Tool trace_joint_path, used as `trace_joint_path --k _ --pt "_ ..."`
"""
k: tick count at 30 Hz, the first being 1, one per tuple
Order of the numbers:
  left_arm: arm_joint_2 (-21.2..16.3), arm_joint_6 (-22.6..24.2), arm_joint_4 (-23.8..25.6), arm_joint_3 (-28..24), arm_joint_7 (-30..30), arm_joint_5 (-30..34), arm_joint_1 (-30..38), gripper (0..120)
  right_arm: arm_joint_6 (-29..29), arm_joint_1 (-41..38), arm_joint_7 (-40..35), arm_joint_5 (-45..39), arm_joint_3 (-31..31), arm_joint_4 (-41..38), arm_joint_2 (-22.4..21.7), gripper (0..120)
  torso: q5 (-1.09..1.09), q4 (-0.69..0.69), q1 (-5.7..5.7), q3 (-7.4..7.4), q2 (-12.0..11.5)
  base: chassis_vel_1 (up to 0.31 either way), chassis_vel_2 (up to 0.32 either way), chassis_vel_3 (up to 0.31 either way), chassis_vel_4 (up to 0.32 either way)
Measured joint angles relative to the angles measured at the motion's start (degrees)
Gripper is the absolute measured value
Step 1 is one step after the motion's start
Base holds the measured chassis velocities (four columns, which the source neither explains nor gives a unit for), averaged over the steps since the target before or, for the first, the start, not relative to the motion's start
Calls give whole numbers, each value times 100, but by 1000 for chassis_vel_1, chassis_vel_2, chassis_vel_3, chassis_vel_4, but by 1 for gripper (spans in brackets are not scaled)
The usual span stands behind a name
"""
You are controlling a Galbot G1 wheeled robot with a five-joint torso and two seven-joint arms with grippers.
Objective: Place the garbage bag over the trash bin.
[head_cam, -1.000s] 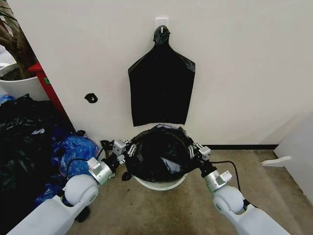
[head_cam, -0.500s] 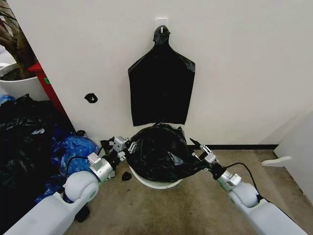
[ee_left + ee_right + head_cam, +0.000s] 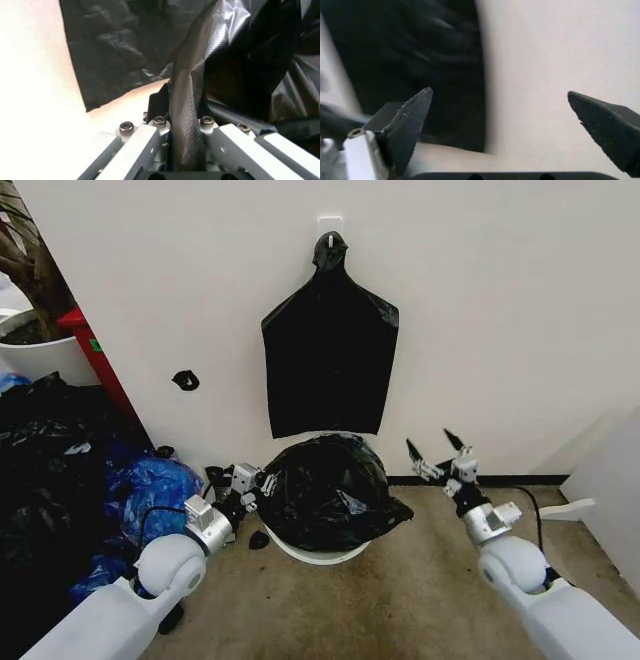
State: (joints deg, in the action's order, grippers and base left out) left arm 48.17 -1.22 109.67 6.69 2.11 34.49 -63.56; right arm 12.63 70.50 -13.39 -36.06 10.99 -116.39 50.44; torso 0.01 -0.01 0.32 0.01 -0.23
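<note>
There's a flat smooth black bag (image 3: pixel 330 355) hanging by its bunched neck from a white hook (image 3: pixel 330 225) on the wall, with a small dark mark (image 3: pixel 185 380) on the wall off to its left. Over at the left edge of the floor sits a heap of black and blue bags (image 3: pixel 90 480), with a red stand (image 3: pixel 95 350) and a white plant pot (image 3: pixel 40 355) behind it. A small black scrap (image 3: pixel 258 540) lies on the brownish floor (image 3: pixel 400 610).

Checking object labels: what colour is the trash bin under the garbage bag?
White; the trash bin rim shows best in the head view, beneath the garbage bag.

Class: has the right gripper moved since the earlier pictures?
Yes. The right gripper, now open, has let go of the bag and pulled rightward, away from the bin.
</note>
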Motion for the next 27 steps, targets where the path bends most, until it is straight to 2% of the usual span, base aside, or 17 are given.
trace_joint_path --k 1,2,4,5,7,8,10,15,16,19,24,27 --pt "15 20 22 0 -54 -2 3 1 -55 155 -47 -69 -87 -354 8 100 0 -1 0 0 0 0 0 0 0" --pt "15 20 22 0 -54 -2 3 1 -55 155 -47 -69 -87 -354 8 100 0 -1 0 0 0 0 0 0 0" --pt "32 29 71 -6 -157 -111 2 1 -265 517 -173 -112 -319 -1192 22 100 0 -2 0 0 0 0 0 0 0" --pt "32 23 73 -8 -164 -136 1 1 -302 569 -191 -112 -362 -1325 22 100 0 -3 0 0 0 0 0 0 0" --pt "30 -155 89 -35 -185 -509 -33 1 -743 878 -343 -41 -618 -2049 2 100 -3 -2 -2 -1 0 0 0 0 0" --pt "22 -303 107 -52 -184 -775 -68 1 -1235 1012 -446 56 -723 -2329 -42 100 -2 -2 -1 -1 0 0 0 0 0" --pt "19 -358 114 -58 -184 -878 -81 1 -1448 1049 -489 110 -768 -2412 -70 100 -1 -2 -1 -1 0 0 0 0 0" --pt "42 -826 197 -126 -139 -1713 -173 1 -3017 998 -1038 130 -988 -2651 -332 98 -1 0 -1 0 0 0 0 0 0" --pt "42 -826 197 -126 -139 -1713 -173 1 -3017 998 -1038 130 -988 -2651 -332 98 -1 0 -1 0 0 0 0 0 0" --pt "70 -961 221 -179 -95 -1929 -164 1 -3624 913 -1285 -47 -1051 -2648 -387 90 0 -2 -1 0 0 0 0 0 0" --pt "72 -995 243 -227 -81 -1966 -144 1 -3934 759 -1445 -291 -1048 -2573 -340 87 0 -1 -1 0 0 0 0 0 0" --pt "71 -995 234 -242 -80 -1965 -106 1 -4140 652 -1565 -544 -1007 -2539 -321 77 0 -1 0 0 0 0 0 0 0"
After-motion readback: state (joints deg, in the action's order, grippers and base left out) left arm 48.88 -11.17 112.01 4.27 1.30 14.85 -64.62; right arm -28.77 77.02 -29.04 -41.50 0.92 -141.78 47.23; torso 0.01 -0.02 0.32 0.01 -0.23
